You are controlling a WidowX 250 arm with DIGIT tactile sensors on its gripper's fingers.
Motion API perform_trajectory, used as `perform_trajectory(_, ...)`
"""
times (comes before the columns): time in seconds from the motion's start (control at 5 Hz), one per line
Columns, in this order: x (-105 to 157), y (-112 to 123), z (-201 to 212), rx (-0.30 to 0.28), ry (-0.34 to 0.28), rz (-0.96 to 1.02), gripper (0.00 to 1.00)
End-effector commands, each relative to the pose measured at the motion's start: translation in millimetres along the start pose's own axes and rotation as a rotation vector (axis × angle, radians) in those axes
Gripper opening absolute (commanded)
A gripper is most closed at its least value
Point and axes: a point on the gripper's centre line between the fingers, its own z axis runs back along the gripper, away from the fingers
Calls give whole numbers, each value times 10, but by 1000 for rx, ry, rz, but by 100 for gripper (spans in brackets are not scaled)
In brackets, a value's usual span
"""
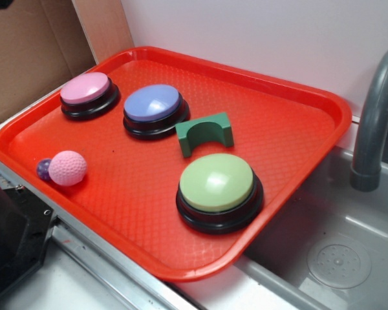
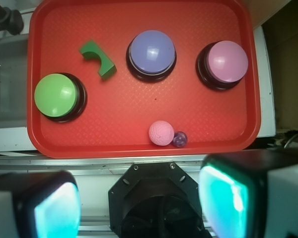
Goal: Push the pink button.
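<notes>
Evidently nothing has been pressed yet: the tool (image 2: pixel 141 208) hangs high over the near edge of the red tray (image 2: pixel 139 134), its two fingers (image 2: pixel 57 210) spread wide with nothing between them, so the wrist view takes in every object on the tray at once. That height looks like a starting or survey pose, well apart from any button.

The pink button (image 1: pixel 87 90) sits in the tray's far left corner in the exterior view, a smooth pink dome on a black base, upright and untouched. Taking it as the landmark: the purple-blue button (image 1: pixel 152 106) stands just beside it along the same back row, close but with a strip of tray between them. Past that lies the green arch block (image 1: pixel 205 133), and farther still, toward the sink side, the larger green button (image 1: pixel 217 187). On the near side of the pink button, close to the tray's front rim, the pink dimpled ball (image 1: pixel 67 168) rests touching a small purple ball (image 1: pixel 44 169).

Nothing covers the pink dome, so a descent from above seems clear. The likeliest hazards are mistaking the similarly coloured ball for the target, or coming down off-centre and clipping the purple-blue neighbour. The grey faucet (image 1: pixel 375 123) and sink (image 1: pixel 336 258) lie beyond the tray's opposite end, well out of the way
</notes>
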Motion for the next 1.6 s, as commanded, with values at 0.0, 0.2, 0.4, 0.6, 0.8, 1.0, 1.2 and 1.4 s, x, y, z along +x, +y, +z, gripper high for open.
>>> perform_trajectory(0.0,0,0,0,0,0,0,100)
perform_trajectory(0.2,87,507,-293,16,97,155,100)
perform_trajectory(0.4,505,1031,-696,50,75,275,100)
perform_trajectory(0.6,846,1563,-956,91,12,303,100)
perform_trajectory(0.8,1014,1720,-1307,141,-93,374,100)
perform_trajectory(1.0,1091,1769,-1504,82,-129,385,100)
perform_trajectory(1.2,1091,1769,-1504,82,-129,385,100)
perform_trajectory(1.4,1091,1769,-1504,82,-129,385,100)
